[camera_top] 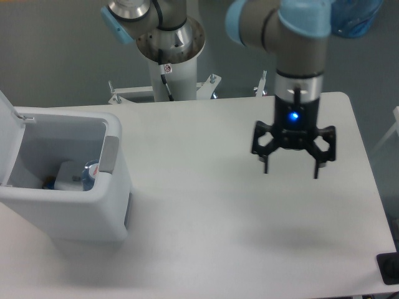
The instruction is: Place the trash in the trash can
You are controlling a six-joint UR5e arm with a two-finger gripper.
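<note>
The white trash can (75, 215) stands at the table's left side with its lid (7, 112) swung up. Inside it lies the trash: a crushed clear bottle with a blue-and-red label (89, 174) beside a whitish cup-like piece (65, 174), both partly hidden by the can's wall. My gripper (291, 170) hovers over the right half of the table, far from the can. Its fingers are spread open and hold nothing.
The arm's round base (169, 40) stands behind the table's far edge. A blue object (352, 15) lies on the floor at the top right. A small black item (389, 268) sits at the table's near right corner.
</note>
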